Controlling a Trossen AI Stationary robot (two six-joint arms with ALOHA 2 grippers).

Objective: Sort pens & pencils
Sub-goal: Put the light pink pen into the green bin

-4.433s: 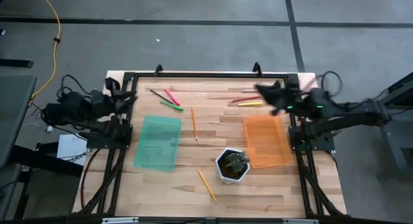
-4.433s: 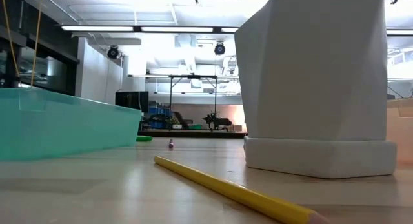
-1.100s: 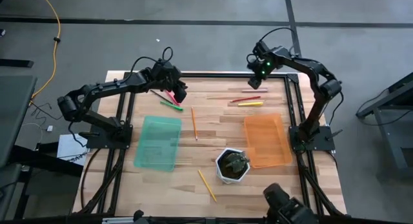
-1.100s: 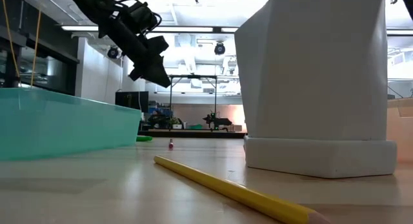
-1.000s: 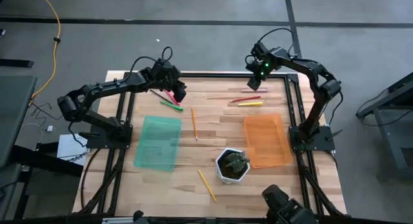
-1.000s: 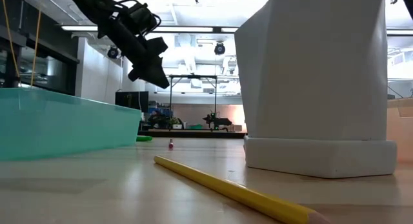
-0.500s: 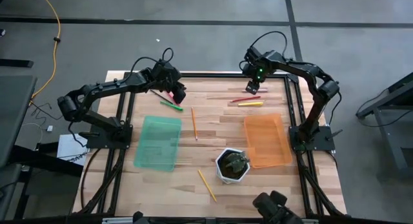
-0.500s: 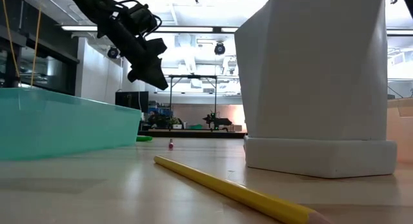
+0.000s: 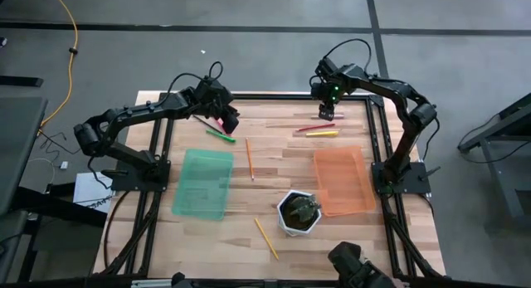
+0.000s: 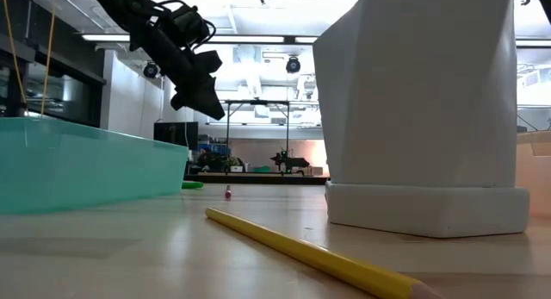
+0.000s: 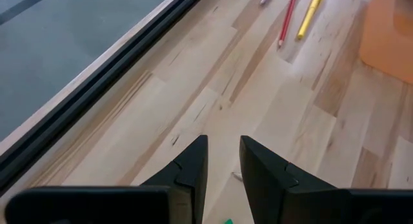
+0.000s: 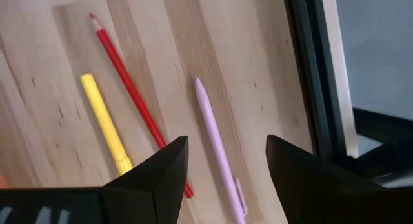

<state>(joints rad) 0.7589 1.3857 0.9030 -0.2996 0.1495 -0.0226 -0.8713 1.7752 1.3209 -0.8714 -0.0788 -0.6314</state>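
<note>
Black, pink and green pens (image 9: pixel 217 129) lie at the far left of the table. My left gripper (image 9: pixel 231 122) hovers over them, slanting down, its fingers (image 11: pixel 193 161) a narrow gap apart with nothing between. At the far right lie a pink pen (image 12: pixel 217 148), a red pencil (image 12: pixel 132 91) and a yellow pen (image 12: pixel 105 129). My right gripper (image 12: pixel 226 161) hangs half open above them, its fingers on either side of the pink pen, clear of it. An orange pencil (image 9: pixel 249 158) lies mid-table and a yellow-orange pencil (image 9: pixel 265 237) near the front.
A green tray (image 9: pixel 203 183) sits at the left and an orange tray (image 9: pixel 342 182) at the right. A white pot with a plant (image 9: pixel 299 212) stands between them toward the front. A dark shape (image 9: pixel 353 267) shows at the near edge.
My right gripper has rolled about its own pointing line while hovering over the pens at the far right, and has opened. The dark shape at the near edge has drifted toward the left.
</note>
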